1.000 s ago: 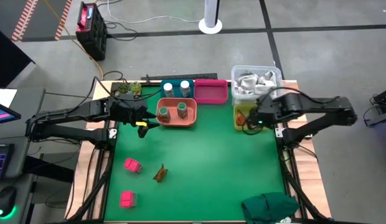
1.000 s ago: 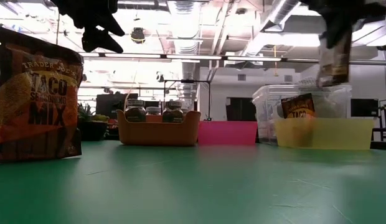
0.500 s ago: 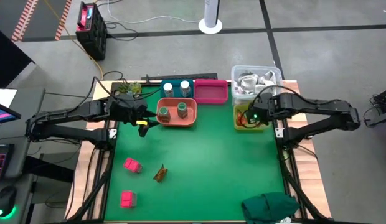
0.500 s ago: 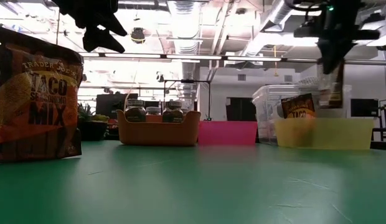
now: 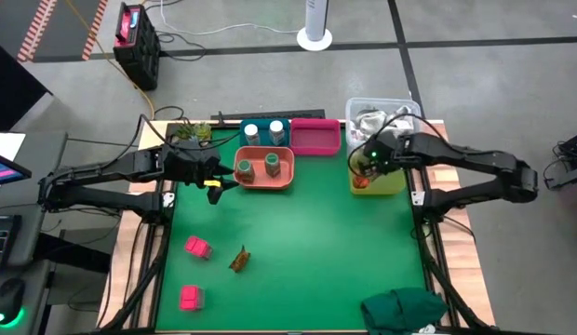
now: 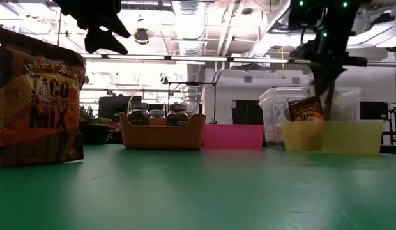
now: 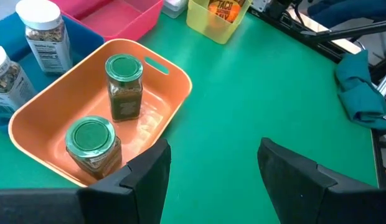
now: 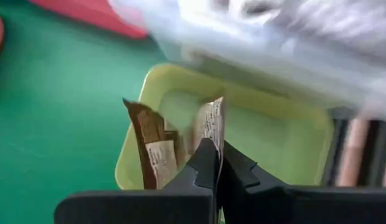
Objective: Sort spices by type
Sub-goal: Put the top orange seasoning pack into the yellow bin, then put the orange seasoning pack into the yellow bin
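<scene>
- A green table [image 5: 307, 242] seen from above, with a dark robot arm at each side.
- The right gripper [image 8: 216, 163] is over the yellow bin [image 5: 397, 183] at the table's far right, fingers pinched on a brown sachet [image 8: 213, 127] that hangs into the bin.
- A second sachet [image 8: 152, 146] stands in the same bin, just beside the held one.
- The third sachet [image 5: 239, 260] stands alone on the mat, near the front left.
- Two pink-lidded containers [image 5: 196, 247] sit on the mat near the front left corner, one closer to the edge [image 5: 190, 297] than the other.
- The left gripper [image 7: 211, 171] hangs above the mat just beside the orange tray [image 5: 287, 177], fingers apart and holding nothing.
- Two green-lidded jars [image 7: 124, 84] stand upright in the orange tray.
- Two white-capped jars [image 5: 252, 133] stand in a blue tray [image 5: 242, 126] behind it.
- A pink tray [image 5: 315, 136] sits beside the blue one.
- A clear tub [image 5: 409, 107] behind the yellow bin holds crumpled wrappers [image 5: 372, 122].
- A green cloth [image 5: 405, 309] lies at the front right corner.
- A small plant [image 5: 190, 132] sits at the far left edge.
</scene>
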Robot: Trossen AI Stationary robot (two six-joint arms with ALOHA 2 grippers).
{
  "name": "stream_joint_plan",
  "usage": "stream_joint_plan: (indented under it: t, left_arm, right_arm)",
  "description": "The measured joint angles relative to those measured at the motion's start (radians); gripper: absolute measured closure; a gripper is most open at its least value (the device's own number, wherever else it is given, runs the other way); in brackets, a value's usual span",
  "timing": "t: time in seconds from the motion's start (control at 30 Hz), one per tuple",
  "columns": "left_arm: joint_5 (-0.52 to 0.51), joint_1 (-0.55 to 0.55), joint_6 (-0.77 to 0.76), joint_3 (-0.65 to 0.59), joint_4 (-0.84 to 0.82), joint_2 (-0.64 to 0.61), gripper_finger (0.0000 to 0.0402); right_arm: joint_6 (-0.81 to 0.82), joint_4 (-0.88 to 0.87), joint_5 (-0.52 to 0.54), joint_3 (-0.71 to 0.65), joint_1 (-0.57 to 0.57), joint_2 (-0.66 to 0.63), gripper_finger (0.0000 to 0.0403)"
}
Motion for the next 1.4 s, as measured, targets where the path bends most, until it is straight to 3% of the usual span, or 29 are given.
stream_joint_plan:
  t: [0.57, 1.07, 1.3, 1.4]
  left_arm:
    - [-0.006, 0.024, -0.055, 0.000, 0.002, 0.000, 0.0174]
    - [-0.006, 0.024, -0.053, 0.000, 0.003, 0.000, 0.0174]
    - [0.002, 0.024, -0.049, 0.000, 0.001, 0.000, 0.0174]
    - [0.061, 0.024, -0.044, 0.000, -0.002, 0.000, 0.0174]
  right_arm:
    - [0.036, 0.131, -0.040, -0.179, -0.005, 0.001, 0.0358]
    - [0.041, 0.143, -0.079, -0.191, -0.005, 0.001, 0.0235]
    - [0.015, 0.039, -0.080, -0.091, -0.005, -0.003, 0.0179]
    - [0.018, -0.029, -0.080, -0.024, 0.012, -0.003, 0.0166]
